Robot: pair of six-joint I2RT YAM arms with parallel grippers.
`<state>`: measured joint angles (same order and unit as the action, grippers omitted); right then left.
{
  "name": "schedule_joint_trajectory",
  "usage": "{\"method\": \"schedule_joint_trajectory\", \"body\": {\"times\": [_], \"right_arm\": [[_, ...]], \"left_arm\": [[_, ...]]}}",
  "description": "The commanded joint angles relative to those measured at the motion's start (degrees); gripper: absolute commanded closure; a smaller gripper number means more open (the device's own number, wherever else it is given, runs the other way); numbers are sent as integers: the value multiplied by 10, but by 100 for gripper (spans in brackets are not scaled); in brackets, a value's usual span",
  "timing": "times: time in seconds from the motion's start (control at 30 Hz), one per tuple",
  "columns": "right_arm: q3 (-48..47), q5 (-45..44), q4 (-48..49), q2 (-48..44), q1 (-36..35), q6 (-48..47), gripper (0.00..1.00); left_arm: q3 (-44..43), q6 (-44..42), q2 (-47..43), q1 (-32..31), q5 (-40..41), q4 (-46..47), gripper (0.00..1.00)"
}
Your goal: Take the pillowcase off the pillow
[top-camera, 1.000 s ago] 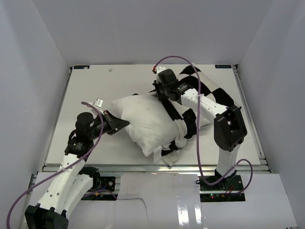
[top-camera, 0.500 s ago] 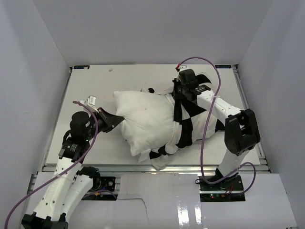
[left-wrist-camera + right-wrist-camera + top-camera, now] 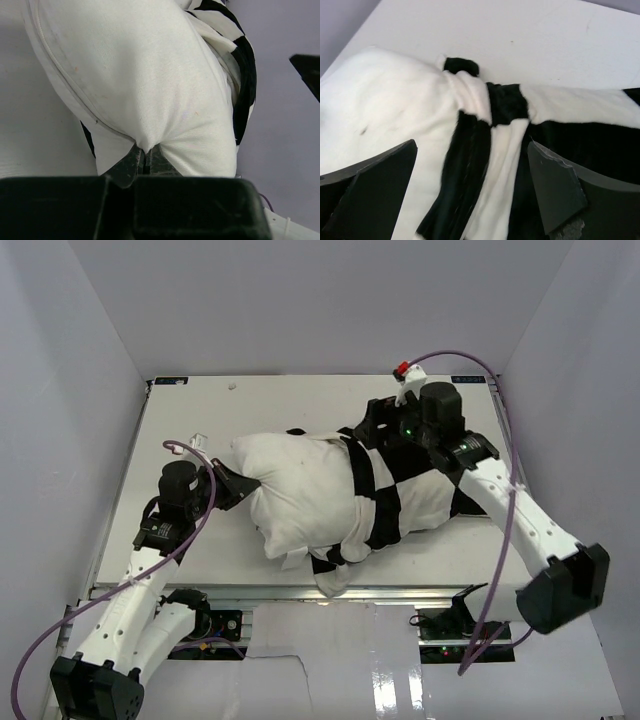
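The plain white pillow (image 3: 300,490) lies across the middle of the table, its left half bare. The black and white checkered pillowcase (image 3: 405,490) covers its right half, with the open edge bunched into a band (image 3: 358,495) round the middle. My left gripper (image 3: 243,486) is shut on the middle of the pillow's left end; in the left wrist view the white pillow (image 3: 150,75) is pinched between the tips of that gripper (image 3: 145,157). My right gripper (image 3: 376,428) hangs open just above the bunched pillowcase (image 3: 470,165), its fingers (image 3: 555,190) spread to either side and holding nothing.
The white table (image 3: 250,410) is closed in by grey walls at the left, back and right. A metal rail (image 3: 200,590) runs along its front edge. My right arm's elbow (image 3: 565,585) hangs over the front right corner, trailing a purple cable (image 3: 500,570).
My right gripper has let go of the pillowcase, opened wide and swung right and back. The pillow has stayed in about the same place. My left gripper keeps its hold on the pillow's left end.
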<state>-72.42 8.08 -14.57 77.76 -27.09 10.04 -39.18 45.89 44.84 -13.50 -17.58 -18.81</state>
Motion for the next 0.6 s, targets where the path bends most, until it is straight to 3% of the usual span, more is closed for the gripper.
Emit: {"method": "schedule_joint_trajectory", "body": {"times": [0.0,0.1,0.3,0.43,0.57], "right_arm": [[73,62,-6,-88,-17,-6,3],[146,62,22,-157,-47,9,9],[300,-28,55,-262,-156,56,18],[354,-110,54,-289,-196,80,20],[392,-127,80,-281,-201,97,23]], "left_arm": [[-23,-1,-5,1,7,46,100],[-22,3,7,1,4,53,100],[-10,23,11,0,-8,69,100],[-19,32,29,0,-31,75,100],[-40,40,42,0,-41,78,100]]}}
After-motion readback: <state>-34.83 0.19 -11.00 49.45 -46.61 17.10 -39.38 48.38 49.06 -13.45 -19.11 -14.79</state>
